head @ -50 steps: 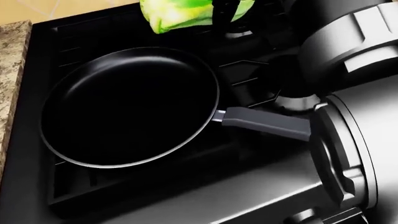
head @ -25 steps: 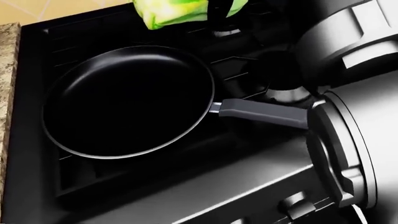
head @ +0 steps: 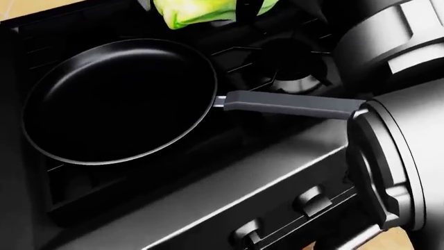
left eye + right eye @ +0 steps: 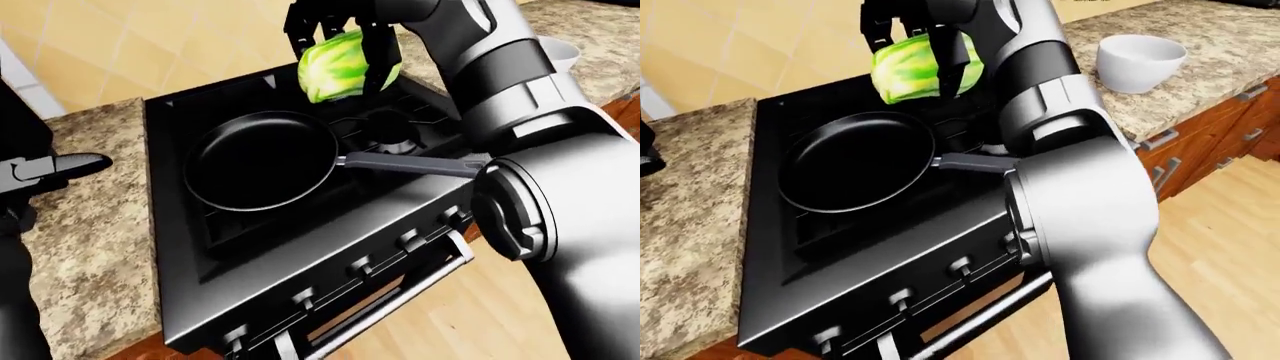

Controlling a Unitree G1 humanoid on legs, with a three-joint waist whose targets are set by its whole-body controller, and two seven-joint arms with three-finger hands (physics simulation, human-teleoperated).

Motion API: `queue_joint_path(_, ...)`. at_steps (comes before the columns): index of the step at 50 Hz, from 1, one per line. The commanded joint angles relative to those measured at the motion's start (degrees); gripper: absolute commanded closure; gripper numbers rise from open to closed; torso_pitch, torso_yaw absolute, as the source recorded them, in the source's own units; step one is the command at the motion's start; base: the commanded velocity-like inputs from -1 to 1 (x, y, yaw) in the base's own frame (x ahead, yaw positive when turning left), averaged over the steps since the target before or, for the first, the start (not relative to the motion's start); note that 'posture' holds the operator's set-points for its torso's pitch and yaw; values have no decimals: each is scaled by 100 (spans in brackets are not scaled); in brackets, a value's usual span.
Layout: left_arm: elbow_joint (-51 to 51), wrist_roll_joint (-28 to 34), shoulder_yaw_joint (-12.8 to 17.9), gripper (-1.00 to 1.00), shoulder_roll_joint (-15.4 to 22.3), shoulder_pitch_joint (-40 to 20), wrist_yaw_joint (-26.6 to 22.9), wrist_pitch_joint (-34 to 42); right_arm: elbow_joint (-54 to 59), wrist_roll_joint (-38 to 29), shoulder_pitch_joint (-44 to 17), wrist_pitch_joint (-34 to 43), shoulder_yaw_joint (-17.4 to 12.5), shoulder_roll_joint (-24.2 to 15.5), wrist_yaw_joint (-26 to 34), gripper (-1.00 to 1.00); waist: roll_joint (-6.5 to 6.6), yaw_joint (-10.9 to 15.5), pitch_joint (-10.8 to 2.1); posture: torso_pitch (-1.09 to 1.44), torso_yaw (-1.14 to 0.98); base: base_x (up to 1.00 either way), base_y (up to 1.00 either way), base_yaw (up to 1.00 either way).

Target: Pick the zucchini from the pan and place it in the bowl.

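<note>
Zucchini, a stubby striped light-green vegetable, sits gripped in the right robot hand, whose dark fingers are closed round it above the upper edge of the black cooktop, clear of the round black non-stick frying pan. The pick looks done; the carry is in hand. Next, I judge, the arm must swing toward the right of the right-eye view to the white ceramic bowl on the speckled granite bench and release over it. Count: one zucchini, one pan, one bowl. The left robot hand hangs idle, with nothing in it that I can see, though its finger spread is unclear.
</note>
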Motion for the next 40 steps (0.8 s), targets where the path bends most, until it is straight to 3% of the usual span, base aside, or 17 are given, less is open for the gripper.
queue_joint_path(1,-149,-9,44,-100,88,-101,-22,-124,-123,44,-154,-39,-49,-81,-74,100,-29,0,-168,0,0,0,0,0)
queue_joint_path(3,-144,-14,49,-100,91,-105,-23,-121,-116,52,-173,-15,-60,-74,-50,100,75,0,-121,0,0,0,0,0)
queue_joint_path(6,-148,-20,56,-100,94,-103,-22,-119,-118,63,-178,-14,-66,-65,-61,100,172,-44,-182,0,0,0,0,0)
queue_joint_path(13,-160,-41,65,-100,120,-122,-1,-94,-104,93,-225,6,-87,-84,-84,100,293,-131,-192,0,0,0,0,0)
queue_joint_path(40,-456,-281,237,-100,357,-185,143,214,-101,126,-197,7,-87,-149,-62,100,291,-181,-213,0,0,0,0,0)
